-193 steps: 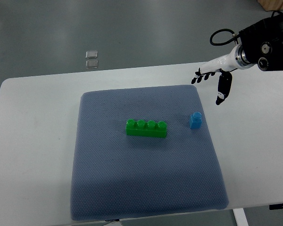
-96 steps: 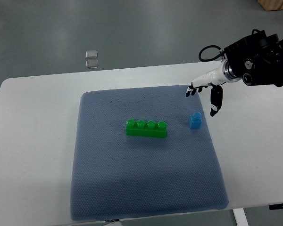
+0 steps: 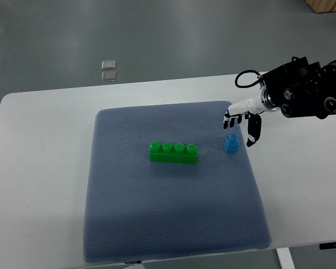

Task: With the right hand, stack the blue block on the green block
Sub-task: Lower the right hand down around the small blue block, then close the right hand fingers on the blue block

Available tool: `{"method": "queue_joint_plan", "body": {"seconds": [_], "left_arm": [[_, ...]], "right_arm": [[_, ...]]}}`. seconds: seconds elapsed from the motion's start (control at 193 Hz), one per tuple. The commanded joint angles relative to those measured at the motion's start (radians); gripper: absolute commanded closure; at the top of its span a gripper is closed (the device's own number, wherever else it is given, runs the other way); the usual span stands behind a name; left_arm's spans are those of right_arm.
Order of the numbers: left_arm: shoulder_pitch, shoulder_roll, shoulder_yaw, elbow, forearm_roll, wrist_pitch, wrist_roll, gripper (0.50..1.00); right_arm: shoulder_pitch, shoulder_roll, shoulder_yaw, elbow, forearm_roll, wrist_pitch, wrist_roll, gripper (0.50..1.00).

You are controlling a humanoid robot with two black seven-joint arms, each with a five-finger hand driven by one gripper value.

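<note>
A: Step in hand — the reach. Right hand [image 3: 242, 122] hangs over the far right edge of the grey mat [image 3: 157, 224], fingers [image 3: 231, 120] spread and pointing down, thumb apart on the other side. It holds nothing.

B: And the blue block [image 3: 231, 144]?

A: Just below the fingertips, on the near side of the hand, upright on the mat. No contact that I can make out. Green block [image 3: 174, 152] lies well off to the hand's left, long side across, four studs up, top bare.

B: Next move?

A: My reading: drop lower, bracket the blue block between fingers and thumb, close, lift, carry left, seat it on the studs. The block is small, so the pinch needs to be centred.

B: Any writing or brands?

A: None readable on blocks, mat or white table [image 3: 39, 168]. Left arm not in view.
</note>
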Motion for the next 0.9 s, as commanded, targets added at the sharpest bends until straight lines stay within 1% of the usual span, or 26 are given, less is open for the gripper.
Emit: {"method": "queue_joint_plan", "body": {"seconds": [0.0, 0.327, 0.55, 0.763, 0.789, 0.893], "left_arm": [[0.000, 0.000, 0.000, 0.000, 0.000, 0.000, 0.000, 0.500], [0.000, 0.000, 0.000, 0.000, 0.000, 0.000, 0.000, 0.500], [0.000, 0.000, 0.000, 0.000, 0.000, 0.000, 0.000, 0.500], [0.000, 0.000, 0.000, 0.000, 0.000, 0.000, 0.000, 0.500], [0.000, 0.000, 0.000, 0.000, 0.000, 0.000, 0.000, 0.500], [0.000, 0.000, 0.000, 0.000, 0.001, 0.000, 0.000, 0.500]], "right_arm": [[-0.016, 0.006, 0.001, -0.004, -0.004, 0.001, -0.003, 0.695], [-0.072, 0.007, 0.025, -0.054, -0.007, -0.001, -0.010, 0.701], [-0.085, 0.007, 0.027, -0.061, -0.007, -0.007, -0.015, 0.703], [-0.092, 0.015, 0.037, -0.066, -0.007, -0.007, -0.017, 0.722], [-0.095, 0.015, 0.039, -0.069, -0.007, -0.007, -0.017, 0.732], [-0.104, 0.015, 0.039, -0.075, -0.009, -0.010, -0.017, 0.744]]}}
